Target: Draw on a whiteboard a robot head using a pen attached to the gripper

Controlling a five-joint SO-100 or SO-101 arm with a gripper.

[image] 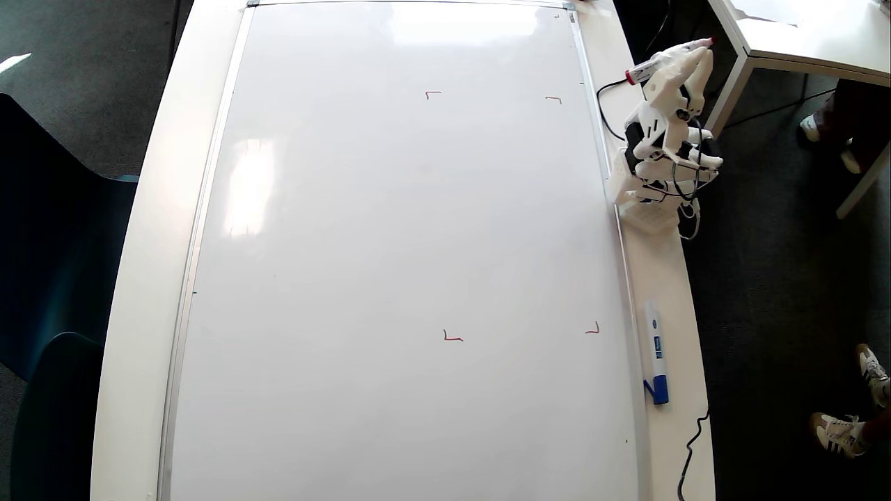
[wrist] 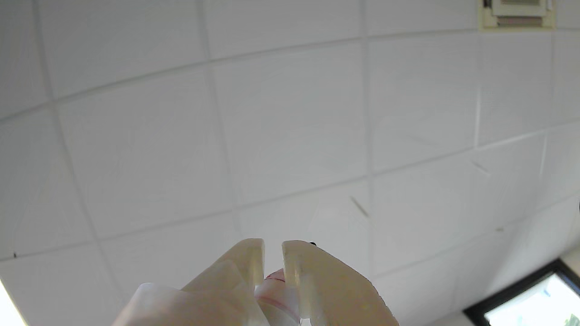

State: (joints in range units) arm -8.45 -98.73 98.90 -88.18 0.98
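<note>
Nothing drawn yet: board (image: pixel 418 250) blank apart from four small red corner marks, e.g. (image: pixel 432 93) and (image: pixel 453 337), presumably fencing off the drawing zone on the arm's side. No robot head outline anywhere.

Arm folded at its base off the board's right edge in overhead view, parked on the worktop (image: pixel 668 278). Gripper (image: pixel 696 59) raised and tilted away from the board. Wrist view confirms: only ceiling tiles, no board.

Jaws shut on nothing; the pen (image: pixel 668 57) sits crosswise against the gripper, one end poking each side; red tip visible between the finger ends in wrist view (wrist: pixel 275 276). Held firmly probably so the tip won't slip under writing pressure.

Spare blue-capped marker (image: pixel 655 351) lying on the worktop just beside the board's right frame, unused.

Judgement: start pose, task at zero. Next move needs the wrist pitched down and the arm swung over to the marked zone, tip lowered gently to contact. Risk: too much pressure skidding the tip on the glossy board.
</note>
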